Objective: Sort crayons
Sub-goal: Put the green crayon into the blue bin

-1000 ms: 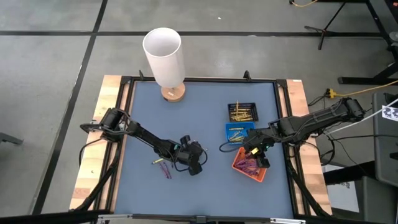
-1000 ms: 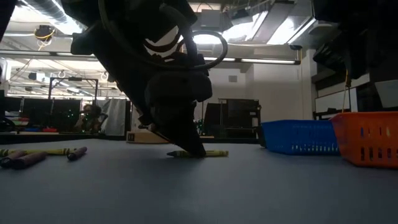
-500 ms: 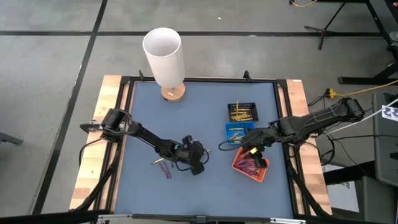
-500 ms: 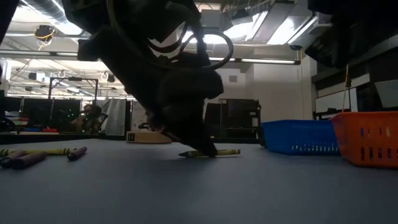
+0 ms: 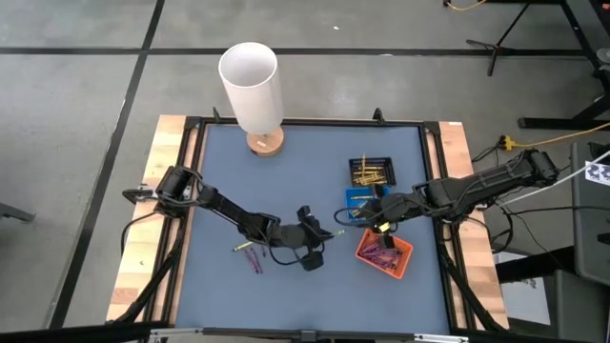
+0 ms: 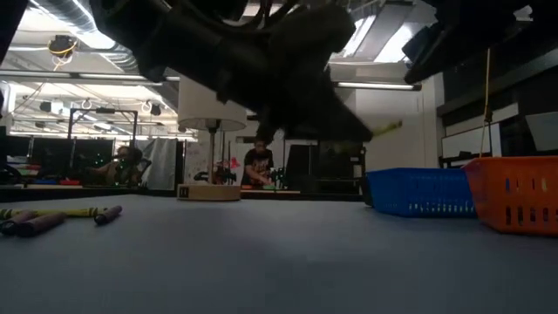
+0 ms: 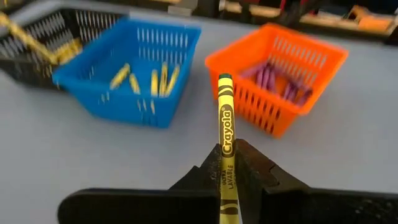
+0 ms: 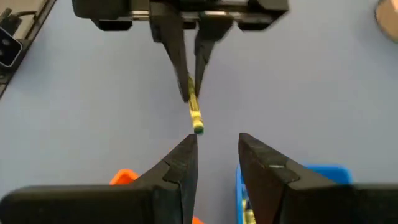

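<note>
My left gripper [image 5: 325,236] is shut on a yellow crayon [image 7: 224,124] above the table's middle. The crayon's free end [image 8: 198,127] points toward my right gripper [image 8: 214,148]. That gripper is open and empty, higher than the crayon and a short way off its tip, beside the blue tray [image 5: 366,199]. The blue tray [image 7: 134,74] holds yellow crayons and the orange tray [image 7: 280,74] holds purple ones. A few crayons [image 5: 250,255] lie flat on the mat at the left. My left gripper pinches the yellow crayon between its two fingers [image 7: 205,177] on the labelled part of its shaft [image 7: 226,163]. The crayon runs along the fingers and sticks out past their tips toward the table's right. It is lifted clear of the table, roughly level.
A black tray [image 5: 372,172] with yellow crayons stands behind the blue one, and the orange tray [image 5: 384,252] is nearer the front. A tall white cylinder on a wooden base [image 5: 253,86] stands at the far edge. People show in the room beyond the table [image 6: 257,166].
My left gripper has slid the yellow crayon along the mat toward the right, then lifted it clear and tipped up until the crayon points toward my right gripper. My right gripper has moved from over the orange tray toward the left, facing the crayon.
</note>
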`<state>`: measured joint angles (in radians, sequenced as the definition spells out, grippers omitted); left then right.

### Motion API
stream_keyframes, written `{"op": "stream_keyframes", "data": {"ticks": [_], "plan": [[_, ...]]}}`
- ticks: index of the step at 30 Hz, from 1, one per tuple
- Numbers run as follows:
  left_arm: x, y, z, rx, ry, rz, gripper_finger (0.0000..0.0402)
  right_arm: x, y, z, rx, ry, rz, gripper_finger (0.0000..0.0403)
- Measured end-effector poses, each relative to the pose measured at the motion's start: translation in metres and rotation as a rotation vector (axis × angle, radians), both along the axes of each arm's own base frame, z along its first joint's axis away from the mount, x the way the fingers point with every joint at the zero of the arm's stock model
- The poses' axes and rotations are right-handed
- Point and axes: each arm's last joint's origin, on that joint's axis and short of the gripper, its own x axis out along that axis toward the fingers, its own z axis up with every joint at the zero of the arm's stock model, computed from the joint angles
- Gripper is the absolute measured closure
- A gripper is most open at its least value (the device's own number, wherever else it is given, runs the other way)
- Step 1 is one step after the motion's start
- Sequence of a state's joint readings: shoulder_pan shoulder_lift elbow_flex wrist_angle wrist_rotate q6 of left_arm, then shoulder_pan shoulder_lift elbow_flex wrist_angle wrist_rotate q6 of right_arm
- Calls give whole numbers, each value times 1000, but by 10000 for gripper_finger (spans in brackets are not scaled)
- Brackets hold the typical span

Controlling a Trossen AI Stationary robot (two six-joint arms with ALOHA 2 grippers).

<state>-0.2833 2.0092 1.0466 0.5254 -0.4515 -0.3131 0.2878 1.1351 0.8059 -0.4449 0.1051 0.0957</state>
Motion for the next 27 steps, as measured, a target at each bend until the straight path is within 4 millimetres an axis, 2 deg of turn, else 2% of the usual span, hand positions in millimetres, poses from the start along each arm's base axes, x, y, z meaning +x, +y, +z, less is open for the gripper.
{"op": "stream_keyframes", "data": {"ticks": [11,27], "plan": [[9,12,18,32,-170,9,392,8,3,3,-44,-77,83,288],[10,13,20,28,-183,9,391,9,3,4,-42,-94,82,288]]}}
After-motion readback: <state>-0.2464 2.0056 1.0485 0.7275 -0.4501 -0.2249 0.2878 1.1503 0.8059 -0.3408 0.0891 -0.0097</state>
